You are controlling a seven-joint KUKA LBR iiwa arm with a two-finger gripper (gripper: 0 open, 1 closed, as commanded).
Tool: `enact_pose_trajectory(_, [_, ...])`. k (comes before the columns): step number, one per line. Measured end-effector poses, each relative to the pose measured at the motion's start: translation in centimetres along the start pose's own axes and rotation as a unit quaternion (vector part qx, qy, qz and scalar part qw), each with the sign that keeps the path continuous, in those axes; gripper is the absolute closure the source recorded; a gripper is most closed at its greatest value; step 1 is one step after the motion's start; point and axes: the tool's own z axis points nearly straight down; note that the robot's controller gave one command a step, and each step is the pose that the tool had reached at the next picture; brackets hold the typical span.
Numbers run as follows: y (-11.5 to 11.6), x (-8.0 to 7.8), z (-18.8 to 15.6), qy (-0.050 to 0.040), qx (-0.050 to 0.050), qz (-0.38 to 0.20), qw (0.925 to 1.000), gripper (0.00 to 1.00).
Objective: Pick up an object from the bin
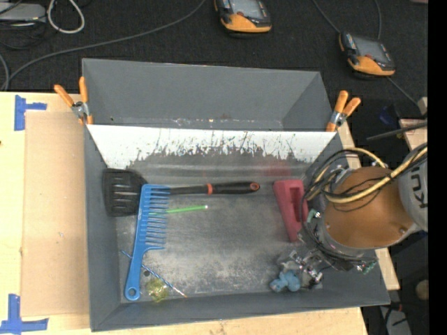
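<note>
My gripper [308, 266] is low in the bin's front right corner, below the orange cover on the wrist. A small light-blue thing [283, 282] lies on the floor just left of and under its tip, touching or nearly touching it. A dark pink block [289, 205] lies front to back a little behind the gripper, next to the arm.
A black spatula [123, 190] with a black and red handle lies across the back of the floor. A blue comb [144, 237] runs along the left side, with a thin green stick [187, 209] beside it and a small yellow thing [156, 289] at the front left.
</note>
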Motion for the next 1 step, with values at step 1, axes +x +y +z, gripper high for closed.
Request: enact_pose_trajectory(1, [0.00, 0.00, 0.00, 0.0001, 0.000, 0.000, 1.0000, 1.00])
